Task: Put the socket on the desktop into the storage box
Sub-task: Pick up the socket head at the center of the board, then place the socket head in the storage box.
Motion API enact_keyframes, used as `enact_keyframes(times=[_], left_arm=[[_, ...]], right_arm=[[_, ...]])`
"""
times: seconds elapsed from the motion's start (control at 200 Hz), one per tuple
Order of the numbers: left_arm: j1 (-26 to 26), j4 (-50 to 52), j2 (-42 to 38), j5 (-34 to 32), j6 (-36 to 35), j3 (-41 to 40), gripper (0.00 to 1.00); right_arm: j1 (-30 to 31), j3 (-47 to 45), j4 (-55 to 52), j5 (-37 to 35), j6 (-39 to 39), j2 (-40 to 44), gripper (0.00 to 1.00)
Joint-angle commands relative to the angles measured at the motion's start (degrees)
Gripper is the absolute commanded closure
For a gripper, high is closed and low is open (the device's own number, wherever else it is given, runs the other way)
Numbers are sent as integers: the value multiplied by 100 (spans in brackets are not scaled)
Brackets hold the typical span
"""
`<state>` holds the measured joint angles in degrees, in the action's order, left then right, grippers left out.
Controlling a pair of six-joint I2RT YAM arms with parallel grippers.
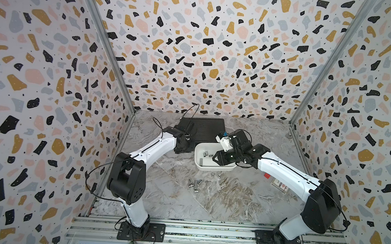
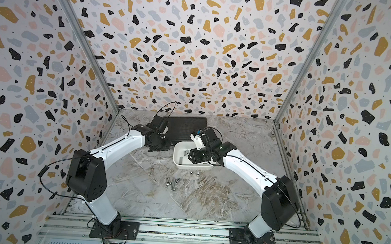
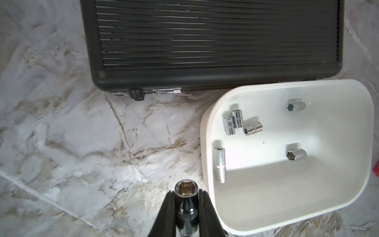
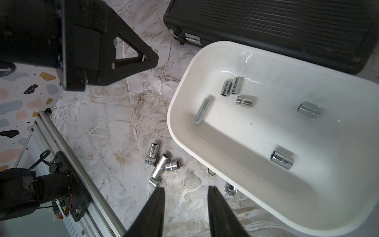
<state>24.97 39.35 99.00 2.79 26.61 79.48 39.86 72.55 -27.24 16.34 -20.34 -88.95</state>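
Left wrist — chrome socket (image 3: 186, 189), hexagonal mouth

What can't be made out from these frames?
- Left wrist view: held socket, lower end cut by the frame edge.
- Both top views: that socket, hidden behind the left gripper.
- Top view: storage box floor, partly under the right gripper.
- Top views: loose sockets, too small to count.
- Top view: red item, half behind the right arm.

Terrazzo-speckled walls (image 1: 207, 45) on three sides (black, ochre, pink, grey chips), aluminium corner posts (image 1: 108, 43)
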Motion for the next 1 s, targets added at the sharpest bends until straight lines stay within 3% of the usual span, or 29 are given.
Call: enact_keyframes(times=[0.0, 0.496, 0.991], left_arm=[[144, 70, -105, 157, 116, 219, 98], [749, 79, 513, 199, 210, 647, 99], [917, -55, 1063, 184, 205, 602, 96]], right_arm=[[-61, -49, -200, -144, -145, 271, 60], [-353, -378, -320, -228, -240, 632, 60], [-508, -504, -358, -184, -216, 703, 60]])
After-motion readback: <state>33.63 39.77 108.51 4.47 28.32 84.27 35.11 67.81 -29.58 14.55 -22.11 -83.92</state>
